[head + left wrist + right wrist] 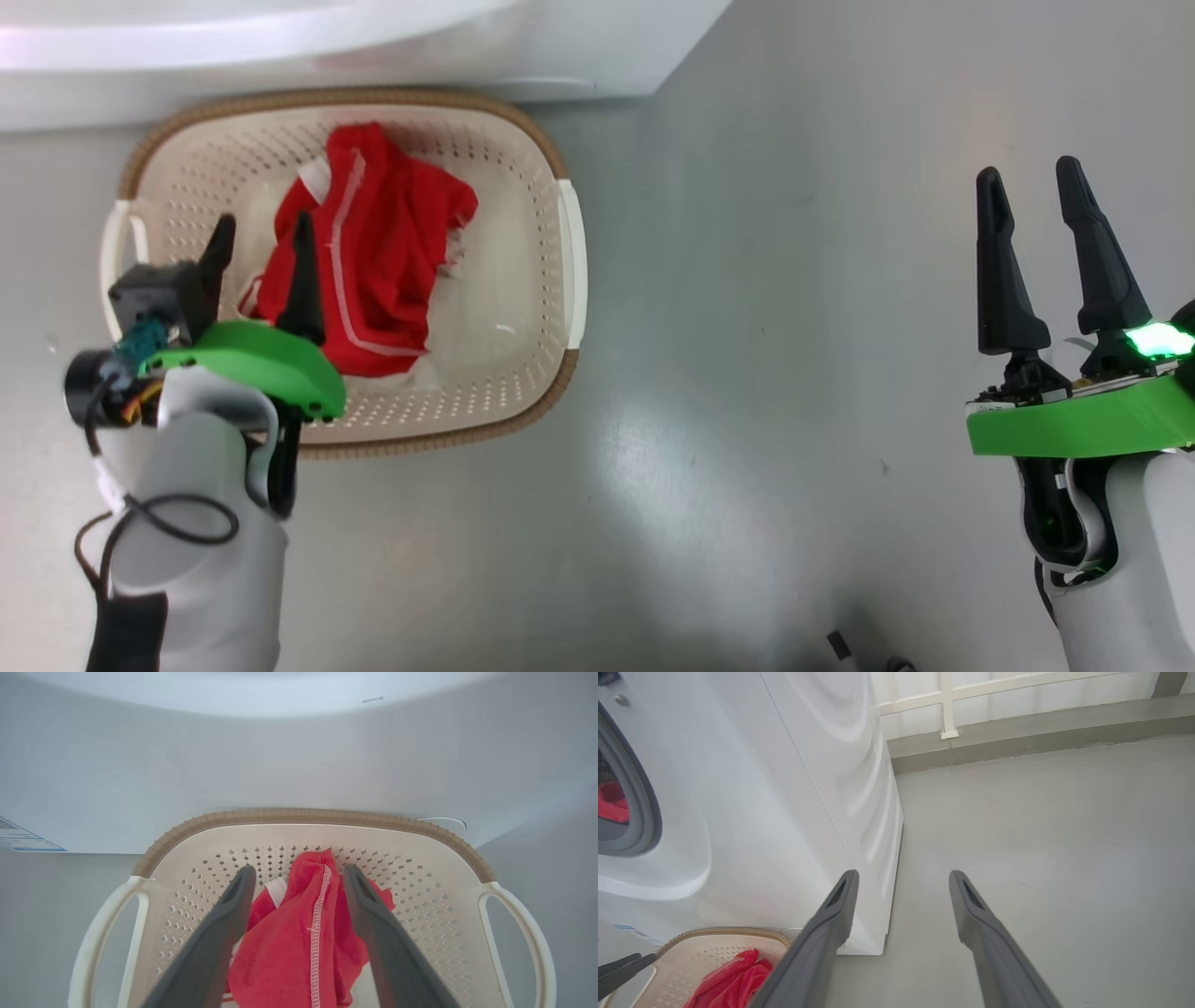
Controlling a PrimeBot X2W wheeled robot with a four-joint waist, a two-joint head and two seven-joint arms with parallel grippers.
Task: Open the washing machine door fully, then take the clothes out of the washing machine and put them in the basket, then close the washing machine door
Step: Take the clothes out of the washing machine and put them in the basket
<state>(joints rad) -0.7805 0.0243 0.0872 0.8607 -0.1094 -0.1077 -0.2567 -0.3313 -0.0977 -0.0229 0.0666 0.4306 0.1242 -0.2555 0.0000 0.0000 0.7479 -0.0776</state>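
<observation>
- left gripper (263, 224): over basket (571, 271), jaws wide apart, empty
- red clothes (373, 252): lying in basket
- right gripper (1029, 168): over floor (747, 373), jaws wide apart, empty

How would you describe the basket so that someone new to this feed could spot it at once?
Find the big white washing machine; on the grey floor just in front of it sits the basket. It is cream plastic dotted with holes, with a brown woven-look rim and two white side handles, and a red garment lies inside it.
</observation>
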